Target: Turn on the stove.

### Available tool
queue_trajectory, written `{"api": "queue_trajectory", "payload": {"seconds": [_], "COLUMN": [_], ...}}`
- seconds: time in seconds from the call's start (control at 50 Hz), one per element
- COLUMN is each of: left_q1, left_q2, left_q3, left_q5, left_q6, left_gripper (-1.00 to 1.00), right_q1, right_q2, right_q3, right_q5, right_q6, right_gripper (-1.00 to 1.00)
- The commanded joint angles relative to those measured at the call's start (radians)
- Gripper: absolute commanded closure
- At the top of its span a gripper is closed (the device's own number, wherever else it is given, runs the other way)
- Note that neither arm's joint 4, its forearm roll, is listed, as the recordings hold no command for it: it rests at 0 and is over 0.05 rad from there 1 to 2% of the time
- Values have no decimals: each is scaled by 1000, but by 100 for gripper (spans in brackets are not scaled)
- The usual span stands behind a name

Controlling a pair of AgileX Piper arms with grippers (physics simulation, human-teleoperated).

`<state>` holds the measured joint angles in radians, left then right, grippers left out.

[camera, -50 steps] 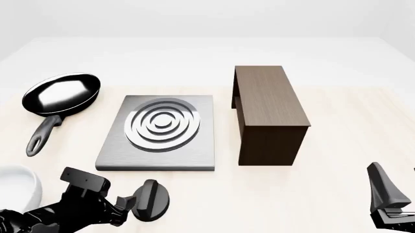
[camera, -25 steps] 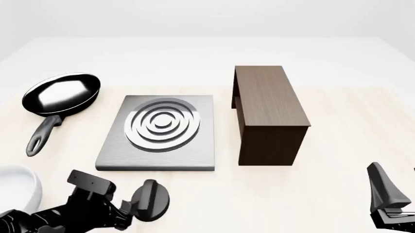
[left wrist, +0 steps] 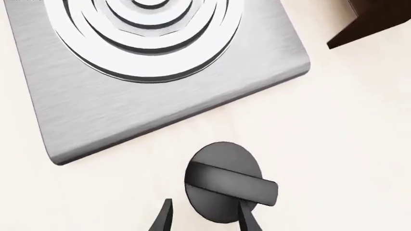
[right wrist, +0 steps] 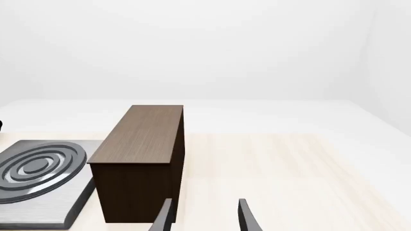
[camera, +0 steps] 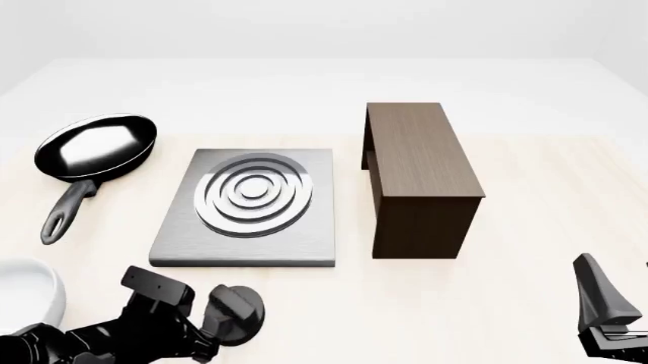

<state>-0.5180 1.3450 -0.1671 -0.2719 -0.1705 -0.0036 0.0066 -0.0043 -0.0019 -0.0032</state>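
- The stove (camera: 246, 208) lies flat on the pale surface (camera: 303, 311), left of centre in the front view, its silver rings facing up.
- Its black knob (camera: 235, 315) sits apart from the slab, just off the near edge, with a strip of bare surface between the two.
- The left gripper (left wrist: 204, 217) is at the knob; in the left wrist view its jaws stand apart with the knob's near rim between the two tips, one fingertip (left wrist: 247, 216) overlapping the disc beside the raised bar.
- The knob's bar lies slantwise across the disc.
- A tall brown box (camera: 417, 178) stands close beside the stove's right edge, leaving a narrow lane.
- A black frying pan (camera: 94, 152) rests off the stove's far-left corner, not touching it.
- A white rounded object (camera: 29, 297) shows at the near-left edge.
- The right gripper (right wrist: 203, 219) hangs at the near right, jaws apart and holding nothing, with wide open surface ahead of it.
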Motion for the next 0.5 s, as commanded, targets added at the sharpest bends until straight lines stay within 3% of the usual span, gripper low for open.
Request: {"api": "queue_trajectory", "payload": {"seconds": [0.02, 0.5], "left_q1": [-15, -8], "left_q2": [12, -7], "left_q3": [-10, -1], "left_q5": [-4, 7], "left_q6": [-9, 1], "left_gripper": [-100, -100], "right_q1": [0, 0], "right_q2": [0, 0], "right_q3": [0, 0], "right_q5": [0, 0], "right_q6": [0, 0], "right_gripper": [-100, -100]}}
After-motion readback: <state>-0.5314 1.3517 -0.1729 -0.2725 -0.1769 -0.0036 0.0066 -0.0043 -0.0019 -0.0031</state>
